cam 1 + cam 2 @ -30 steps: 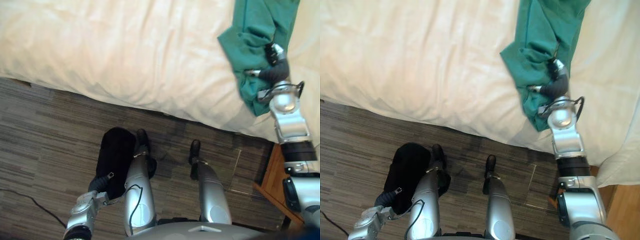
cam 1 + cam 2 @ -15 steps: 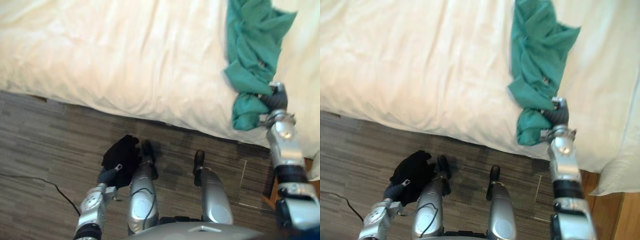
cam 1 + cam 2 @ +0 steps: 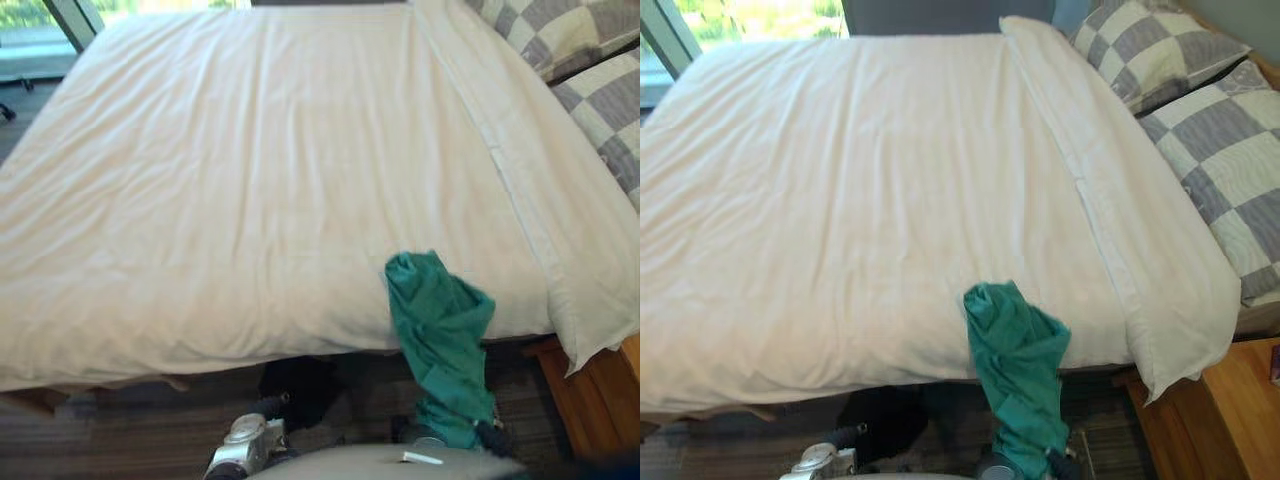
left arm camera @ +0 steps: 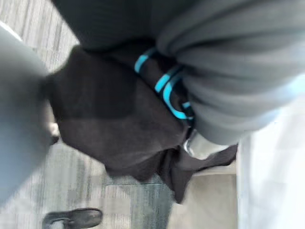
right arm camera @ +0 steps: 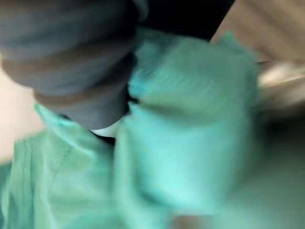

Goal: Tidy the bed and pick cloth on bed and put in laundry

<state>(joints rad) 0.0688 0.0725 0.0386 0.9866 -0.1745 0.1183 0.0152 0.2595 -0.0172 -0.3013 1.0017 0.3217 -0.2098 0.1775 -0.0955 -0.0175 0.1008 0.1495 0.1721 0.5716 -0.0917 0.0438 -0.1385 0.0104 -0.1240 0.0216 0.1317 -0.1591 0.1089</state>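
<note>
White bedding (image 3: pixel 860 200) covers one bed, smooth apart from faint creases. Two grey-and-cream checked pillows (image 3: pixel 1240 170) lie next to each other at its head end. One wooden bedside unit (image 3: pixel 1230 410) stands by the near corner. One green cloth (image 3: pixel 1015 370), crumpled into a long rumpled strip, rests its upper end on the bed's near edge and hangs down the side to the right hand (image 5: pixel 81 71), which is buried in it and grips it. One black cloth (image 4: pixel 114 114) bunches against the left hand (image 4: pixel 228 86) above the floor (image 3: pixel 120 440); that grasp cannot be told.
</note>
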